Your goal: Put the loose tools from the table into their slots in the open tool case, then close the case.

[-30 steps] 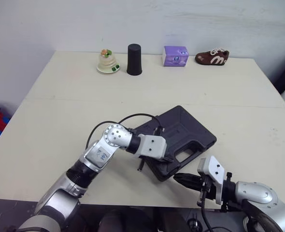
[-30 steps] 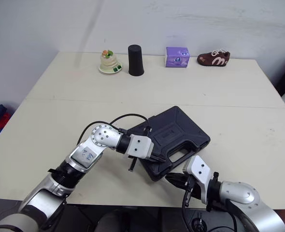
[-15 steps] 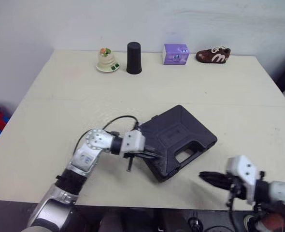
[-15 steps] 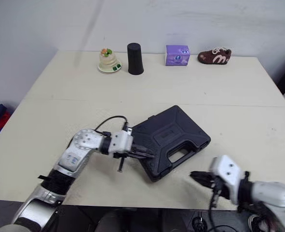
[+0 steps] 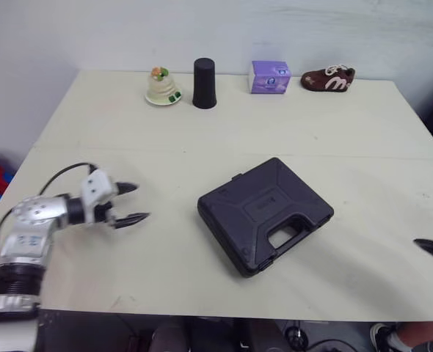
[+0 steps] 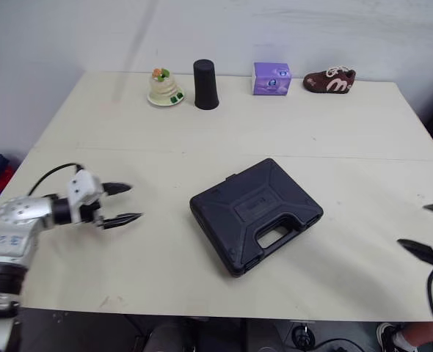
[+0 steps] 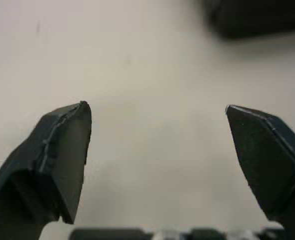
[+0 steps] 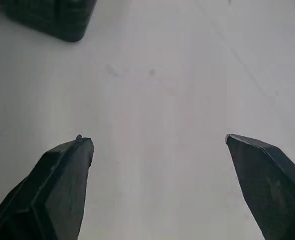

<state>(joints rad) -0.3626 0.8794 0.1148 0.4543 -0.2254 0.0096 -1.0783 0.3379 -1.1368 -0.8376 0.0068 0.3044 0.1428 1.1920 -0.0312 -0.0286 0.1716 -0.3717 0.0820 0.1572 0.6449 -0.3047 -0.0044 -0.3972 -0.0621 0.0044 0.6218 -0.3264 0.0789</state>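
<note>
The black tool case [image 5: 265, 215] lies shut in the middle of the counter [image 5: 312, 132], its handle toward 5 o'clock. At its 9 o'clock, well apart, the left gripper [image 5: 143, 202] hangs over bare counter, fingers spread wide, holding nothing. At its 3 o'clock, near the counter's edge, the right gripper [image 6: 412, 226] is likewise spread and empty
</note>
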